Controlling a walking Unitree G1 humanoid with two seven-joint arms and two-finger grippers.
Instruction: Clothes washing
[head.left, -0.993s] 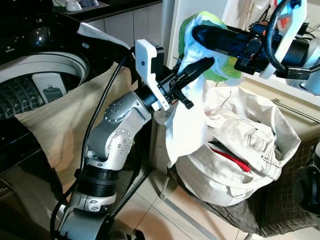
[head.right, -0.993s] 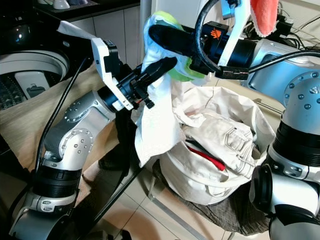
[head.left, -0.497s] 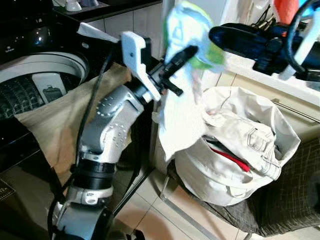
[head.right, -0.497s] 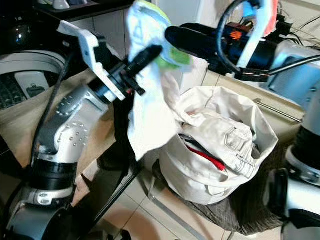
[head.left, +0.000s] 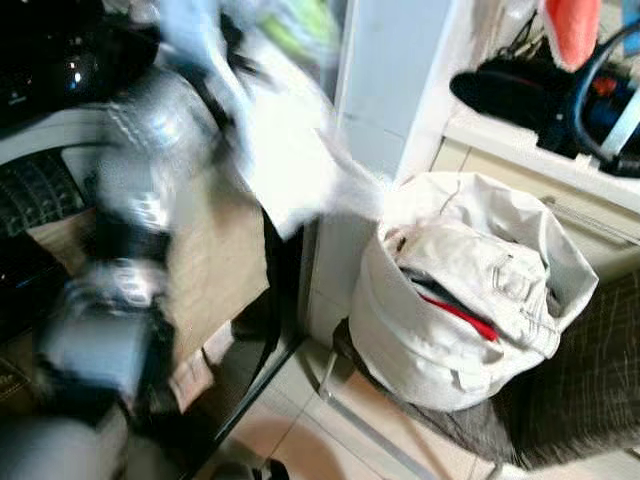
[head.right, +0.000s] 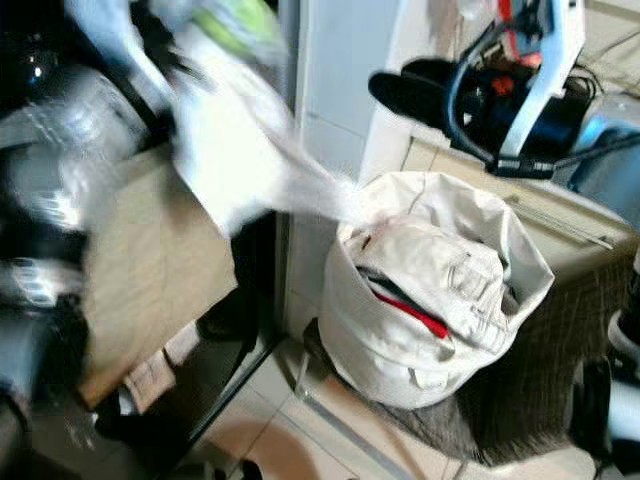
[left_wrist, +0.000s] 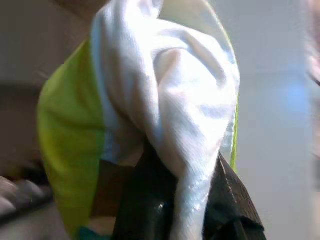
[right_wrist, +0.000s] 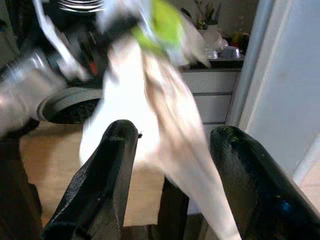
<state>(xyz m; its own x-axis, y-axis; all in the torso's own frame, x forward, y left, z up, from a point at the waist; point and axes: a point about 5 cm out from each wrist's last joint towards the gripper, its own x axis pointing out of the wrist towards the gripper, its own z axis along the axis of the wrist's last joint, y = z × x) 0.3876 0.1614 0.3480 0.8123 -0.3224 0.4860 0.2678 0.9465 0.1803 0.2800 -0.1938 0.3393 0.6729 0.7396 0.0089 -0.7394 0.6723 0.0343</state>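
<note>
- Since a second ago the left arm has swung the white and lime-green cloth garment (head.left: 285, 150) away from above the cream fabric laundry bag (head.left: 470, 300) and over toward the top-loading washing machine's grey drum rim (head.left: 40, 135), and the whole left side of both eye views is smeared with motion blur now
- Left gripper (left_wrist: 165, 210) is clamped on a bunched fold of that garment, black fingers pinching the white knit with lime panels spilling either side
- Right gripper (right_wrist: 170, 165) has its fingers spread wide with nothing between them, parked up by the cream countertop (head.left: 520, 150), well apart from the garment
- Handling-wise I'd call it light, floppy and stretchy, not fragile at all; it trails in a long tail toward the bag, nearly brushing its rim, so snagging is the real risk
- Grabbing a thick gathered bunch like this seems right, since a single thin layer would probably slip out
- Beige cushion (head.left: 215, 270) leans by the washer, right under the swing path
</note>
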